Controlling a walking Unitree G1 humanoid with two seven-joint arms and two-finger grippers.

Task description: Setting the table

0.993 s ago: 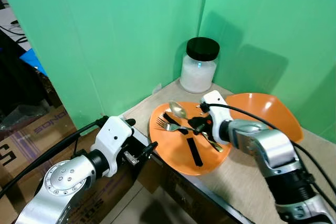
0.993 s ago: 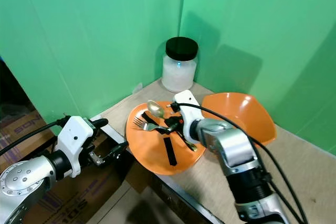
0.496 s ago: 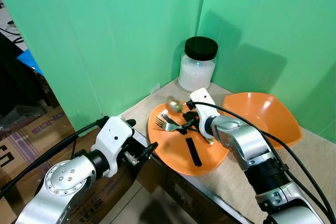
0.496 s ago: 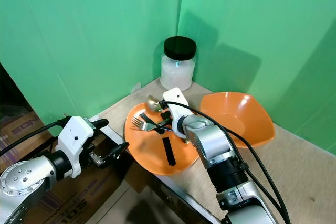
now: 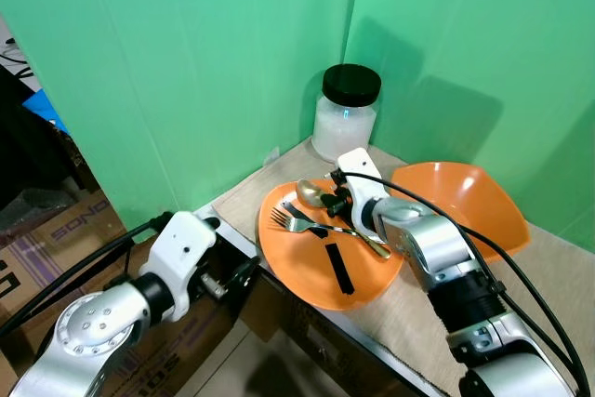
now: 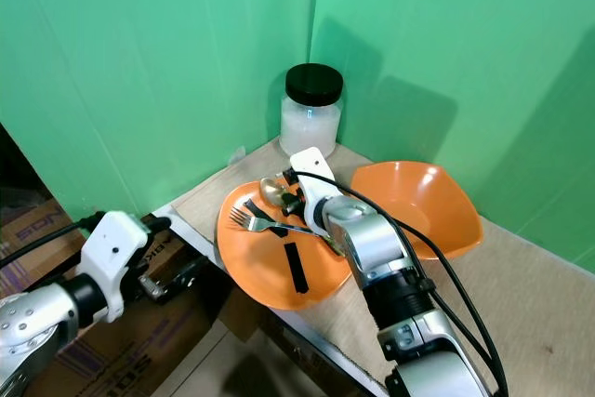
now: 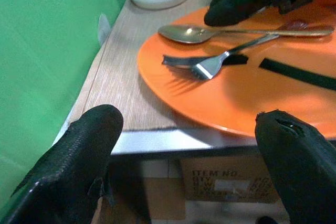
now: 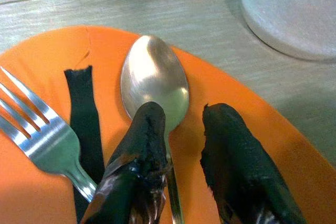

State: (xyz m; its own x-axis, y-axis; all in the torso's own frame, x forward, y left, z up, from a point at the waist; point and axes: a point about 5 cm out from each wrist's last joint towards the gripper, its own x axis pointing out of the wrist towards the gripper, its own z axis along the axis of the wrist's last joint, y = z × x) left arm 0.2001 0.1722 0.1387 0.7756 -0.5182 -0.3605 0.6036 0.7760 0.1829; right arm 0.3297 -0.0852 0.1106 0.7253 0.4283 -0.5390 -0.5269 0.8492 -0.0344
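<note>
On the orange plate point(image 5: 307, 262), beside the fork point(image 5: 299, 224): gold spoon point(image 8: 154, 80), probably light, stiff, slippery, best taken at the neck, right gripper point(image 8: 181, 129) jaws slightly spread, astride the handle.

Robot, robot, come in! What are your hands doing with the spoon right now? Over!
Right gripper open, fingers astride the spoon neck on the orange plate. Left gripper open, low off the table edge. Fork lies beside the spoon.
</note>
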